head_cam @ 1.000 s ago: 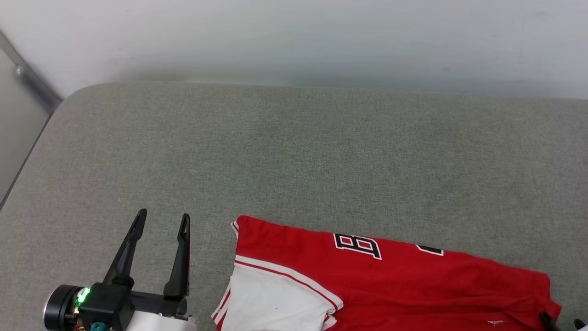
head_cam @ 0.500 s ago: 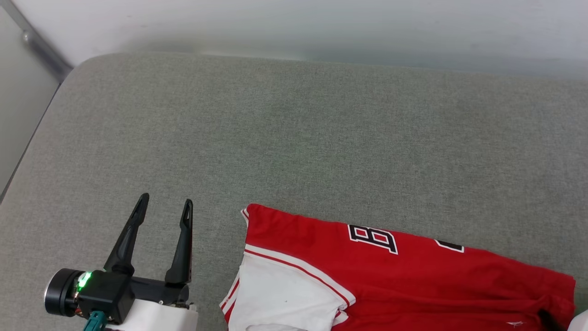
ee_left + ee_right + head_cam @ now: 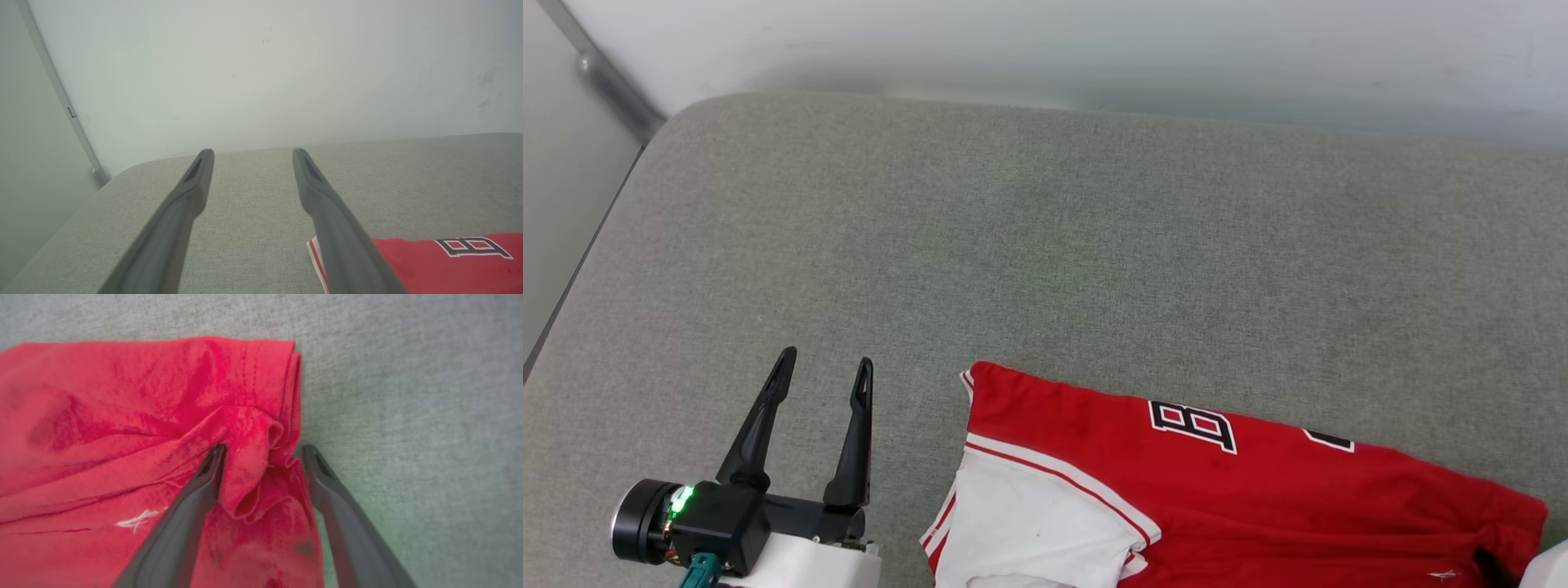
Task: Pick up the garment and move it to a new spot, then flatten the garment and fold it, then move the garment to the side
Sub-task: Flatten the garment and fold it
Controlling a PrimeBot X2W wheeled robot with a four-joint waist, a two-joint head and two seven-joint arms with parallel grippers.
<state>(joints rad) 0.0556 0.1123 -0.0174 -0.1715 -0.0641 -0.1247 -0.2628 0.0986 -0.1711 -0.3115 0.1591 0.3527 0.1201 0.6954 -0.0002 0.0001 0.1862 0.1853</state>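
The garment (image 3: 1258,498), a red jersey with a white sleeve and black-white lettering, lies folded on the grey cushion at the lower right of the head view. My left gripper (image 3: 826,359) stands open above the cushion, to the left of the garment and apart from it. In the left wrist view the left gripper (image 3: 253,152) is empty, and the garment's corner (image 3: 441,265) lies to its right. My right gripper (image 3: 263,451) is open, its fingers astride a bunched fold at the garment's (image 3: 122,396) red hem edge. One dark finger (image 3: 1489,565) shows on the garment's right end.
The grey padded surface (image 3: 1045,245) stretches far beyond the garment, with a rounded corner at the far left. A pale wall (image 3: 1045,49) runs behind it. A metal strip (image 3: 605,82) slants down the left side.
The head view has shifted a little. My right gripper now sits slightly further in over the garment's right end. The left gripper keeps its place beside the garment.
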